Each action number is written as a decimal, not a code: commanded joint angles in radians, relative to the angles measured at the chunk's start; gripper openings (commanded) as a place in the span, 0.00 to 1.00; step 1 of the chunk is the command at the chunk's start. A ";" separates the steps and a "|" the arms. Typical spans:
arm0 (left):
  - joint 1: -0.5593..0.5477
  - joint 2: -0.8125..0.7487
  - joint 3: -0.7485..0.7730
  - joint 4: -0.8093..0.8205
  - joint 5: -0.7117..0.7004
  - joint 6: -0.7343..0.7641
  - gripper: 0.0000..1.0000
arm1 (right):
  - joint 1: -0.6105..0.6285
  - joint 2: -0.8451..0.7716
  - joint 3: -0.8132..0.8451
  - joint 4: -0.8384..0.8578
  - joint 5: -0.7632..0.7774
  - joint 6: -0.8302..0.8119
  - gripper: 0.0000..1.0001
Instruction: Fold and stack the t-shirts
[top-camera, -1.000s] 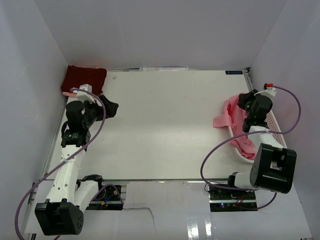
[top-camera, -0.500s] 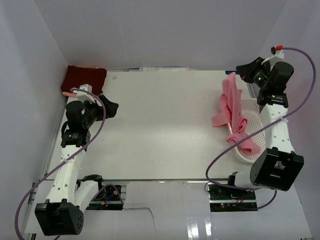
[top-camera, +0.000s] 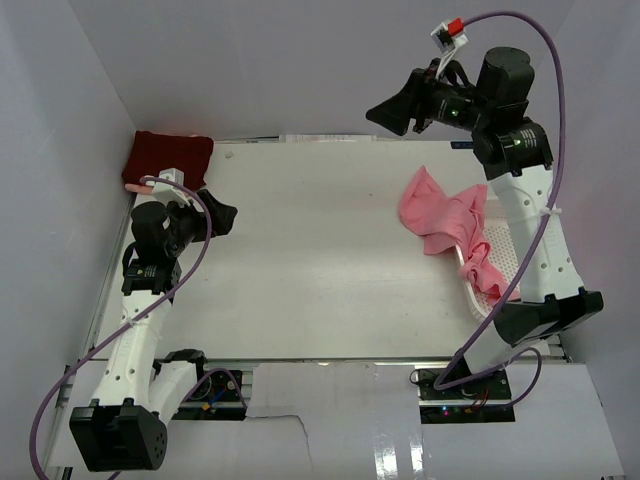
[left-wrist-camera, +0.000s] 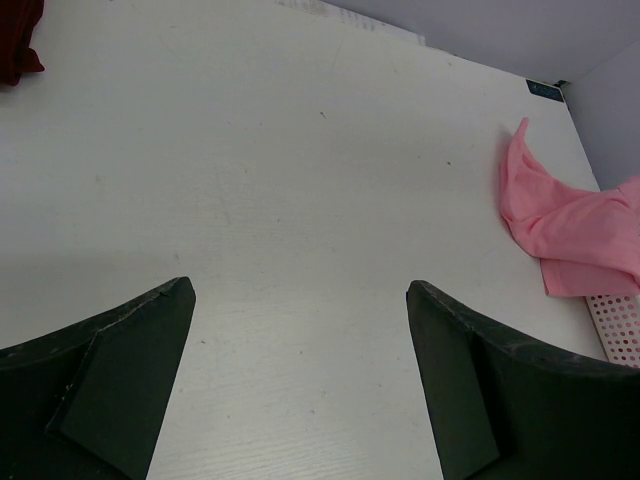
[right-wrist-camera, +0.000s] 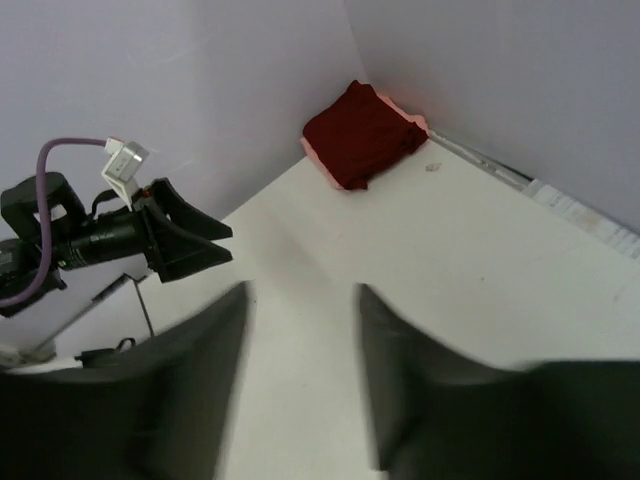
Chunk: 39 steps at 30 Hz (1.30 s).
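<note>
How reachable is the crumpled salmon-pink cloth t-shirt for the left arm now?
Maybe yes, at a stretch: only bare table separates its open end effector from the t-shirt, which lies far right, partly over the white mesh basket.

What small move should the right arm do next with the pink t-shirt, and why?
Probably lower the right end effector onto the pink t-shirt and pull it toward the middle of the table. It lies crumpled, partly over the basket, and the end effector is raised, open and empty.

The pink t-shirt lies crumpled at right, maroon t-shirt folded far-left.
</note>
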 joint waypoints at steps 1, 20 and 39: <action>0.000 -0.025 0.010 0.018 0.009 0.007 0.98 | -0.015 -0.021 -0.073 -0.164 0.118 -0.055 0.72; 0.000 -0.029 0.005 0.016 0.014 0.006 0.98 | -0.179 0.085 -0.577 -0.220 0.782 -0.021 0.79; 0.000 -0.028 0.008 0.013 0.012 0.004 0.98 | -0.291 0.117 -0.771 -0.095 0.785 -0.012 0.33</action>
